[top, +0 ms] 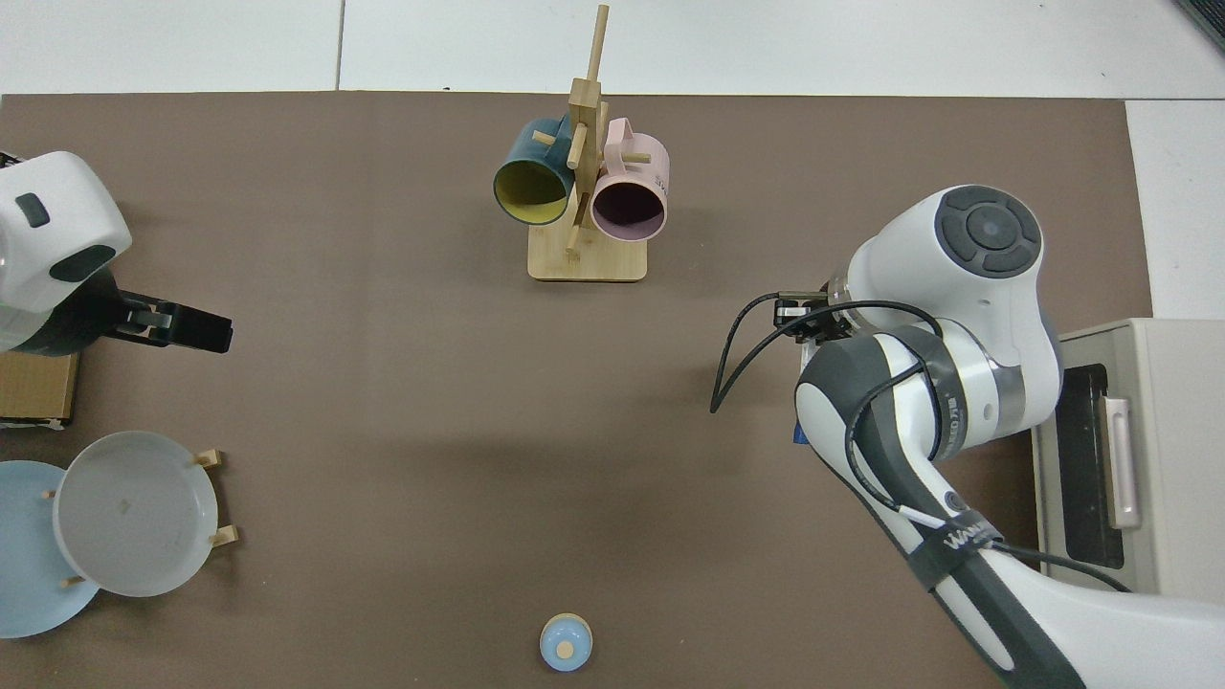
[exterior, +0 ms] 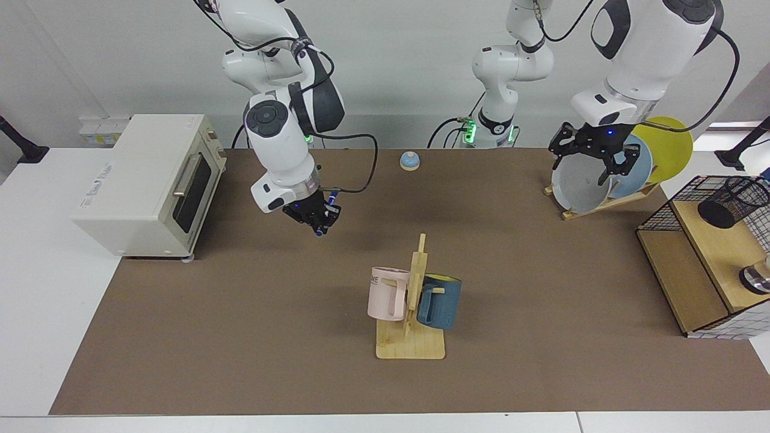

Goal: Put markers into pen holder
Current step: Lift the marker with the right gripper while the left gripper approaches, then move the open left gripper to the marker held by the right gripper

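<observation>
My right gripper (exterior: 316,221) hangs above the brown mat right of the toaster oven, shut on the marker (exterior: 319,232), whose blue ends stick out above and below the fingers. In the top view the right arm hides that gripper; only a blue bit of the marker (top: 799,435) peeks out. The pen holder (exterior: 729,202), a black mesh cup, stands upright on the wooden shelf at the far right of the facing view. It is out of the top view. My left gripper (exterior: 580,168) hovers open and empty in front of the plate rack, also seen as left gripper (top: 212,332).
A wooden mug tree (exterior: 415,300) with a pink mug (exterior: 386,293) and a blue mug (exterior: 440,300) stands mid-table. The toaster oven (exterior: 150,180), a plate rack with plates (exterior: 601,177), a small blue bell (exterior: 409,160) and the wire basket (exterior: 665,215) ring the mat.
</observation>
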{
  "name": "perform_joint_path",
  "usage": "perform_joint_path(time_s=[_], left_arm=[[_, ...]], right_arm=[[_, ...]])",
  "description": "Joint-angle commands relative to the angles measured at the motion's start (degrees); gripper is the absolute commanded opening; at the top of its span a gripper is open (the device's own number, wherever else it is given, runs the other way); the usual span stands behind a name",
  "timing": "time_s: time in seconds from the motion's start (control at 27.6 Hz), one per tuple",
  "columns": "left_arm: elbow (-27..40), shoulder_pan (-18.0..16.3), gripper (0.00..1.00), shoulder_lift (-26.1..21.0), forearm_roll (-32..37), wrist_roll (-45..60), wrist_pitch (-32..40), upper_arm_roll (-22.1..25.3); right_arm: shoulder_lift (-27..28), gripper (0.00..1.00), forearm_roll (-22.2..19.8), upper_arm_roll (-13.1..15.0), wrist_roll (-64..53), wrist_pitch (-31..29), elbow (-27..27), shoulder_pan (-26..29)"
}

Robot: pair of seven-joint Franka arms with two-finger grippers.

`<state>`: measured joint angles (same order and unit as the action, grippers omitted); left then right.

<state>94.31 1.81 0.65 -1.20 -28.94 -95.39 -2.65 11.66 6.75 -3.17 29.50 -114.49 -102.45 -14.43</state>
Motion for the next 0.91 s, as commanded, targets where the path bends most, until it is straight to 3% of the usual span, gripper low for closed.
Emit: perform_joint_path(time_s=[0.0,0.33,0.51,0.87], left_arm=[[0.8,-0.1,1.00,0.8,-0.7,-10.5,-1.6,-0.2],[1.3,0.6,1.00,1.0,-4.2,-24.5,-0.9,-0.8],[2.3,0.6,1.00,1.6,-10.0,-27.0,-0.7,-0.8],[7.1,2.9,1.00,4.6,-17.5,-27.3,-1.8,-1.0]], right_arm=[[-1.3,0.00,1.0,0.0,7.1,2.9,0.7,-1.9],[-1.2,0.00,2.6,-0.6,22.0,6.5,8.1,-4.8],[-1.0,0.00,3.4,-0.6,30.3,8.8,10.9,-7.0],[-0.7,0.00,2.7,-0.6,44.1,6.9,12.5,-9.9]])
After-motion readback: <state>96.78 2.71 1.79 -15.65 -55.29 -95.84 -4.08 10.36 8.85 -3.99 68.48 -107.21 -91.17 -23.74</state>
